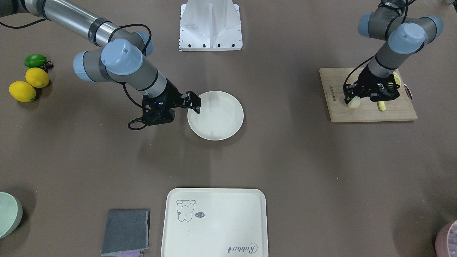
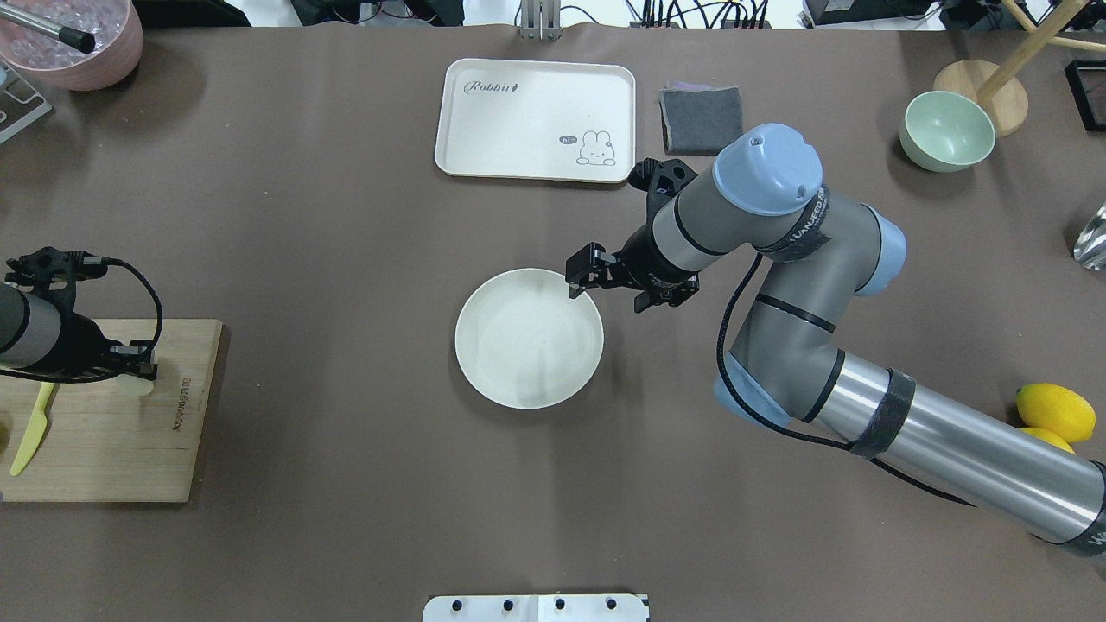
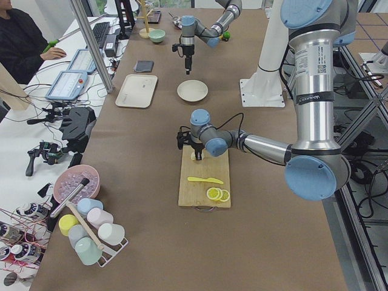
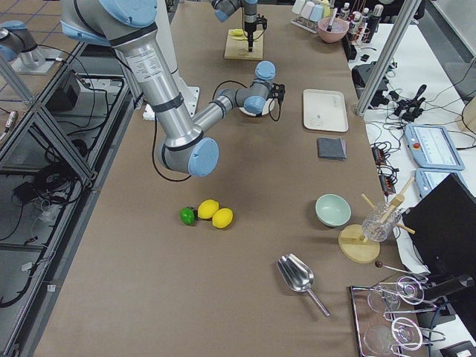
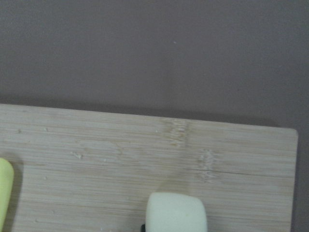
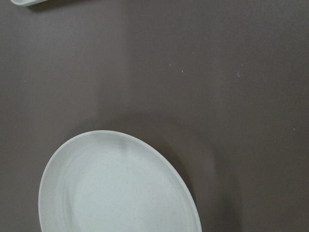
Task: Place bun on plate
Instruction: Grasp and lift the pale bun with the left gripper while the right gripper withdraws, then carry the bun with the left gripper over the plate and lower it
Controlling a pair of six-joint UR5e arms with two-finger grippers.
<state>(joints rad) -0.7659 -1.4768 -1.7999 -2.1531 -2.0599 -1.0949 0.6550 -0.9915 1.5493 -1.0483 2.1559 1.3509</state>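
Note:
The bun (image 1: 353,103), a small cream-white block, sits at the edge of the wooden cutting board (image 1: 367,112). My left gripper (image 1: 357,97) is down over it. In the left wrist view the bun (image 5: 176,213) lies at the bottom edge with a dark fingertip against its left side, so the gripper reads as shut on it. The round cream plate (image 1: 215,115) lies bare at the table's middle. My right gripper (image 1: 195,105) hovers open over the plate's rim on the robot's right side and holds nothing.
A yellow knife (image 2: 30,423) and lemon slices (image 3: 217,194) share the board. The bear tray (image 1: 214,223) and a grey cloth (image 1: 125,231) lie across the table. Two lemons (image 1: 30,84), a green bowl (image 2: 947,130) and a pink ice bowl (image 2: 73,39) sit near the edges.

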